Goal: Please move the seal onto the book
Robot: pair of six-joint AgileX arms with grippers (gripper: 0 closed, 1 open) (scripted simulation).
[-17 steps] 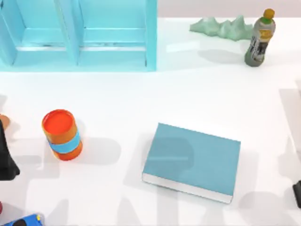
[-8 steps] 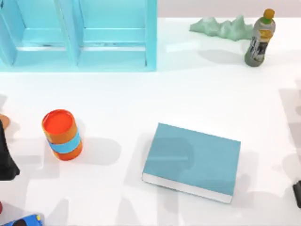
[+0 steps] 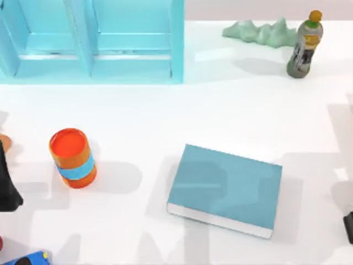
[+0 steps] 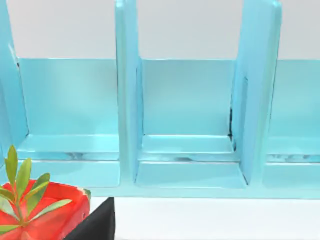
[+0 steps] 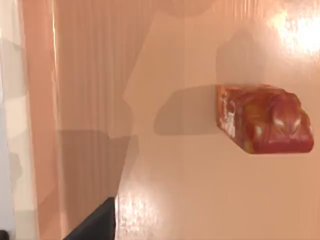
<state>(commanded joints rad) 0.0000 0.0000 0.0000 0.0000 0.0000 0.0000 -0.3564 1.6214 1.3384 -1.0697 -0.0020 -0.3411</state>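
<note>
Top view has the book (image 3: 223, 190) in the near middle of the table (image 3: 165, 116): one thick rectangle with a plain teal-blue cover and white page edges along its near side, lying flat and a little turned. Right wrist view has one small block, red on top with a tan-orange side, which seems to be the seal (image 5: 262, 119). It rests on a peach-toned surface and throws a shadow beside it; where on the table it stands cannot be told. It is not on the book.

At the table's left edge is the dark left arm (image 3: 6, 185), at the right edge a dark piece of the right arm (image 3: 348, 226). A dark part of the left gripper (image 4: 97, 226) and of the right gripper (image 5: 95, 224) is seen at each wrist view's border; if either is open or closed cannot be told.

Counted from near to far: one blue object (image 3: 25, 258) at the near left corner, one book, one orange can (image 3: 73, 158) with a blue band, one light-blue shelf unit (image 3: 91, 41), one pale green ridged shape (image 3: 259, 32) and one bottle (image 3: 304, 45). Left wrist view adds one red pot with green leaves (image 4: 42, 212) before the shelf unit.

Compared with one second ago, book, can and bottle lie in the same places; only the grey shadows around the book have shifted
</note>
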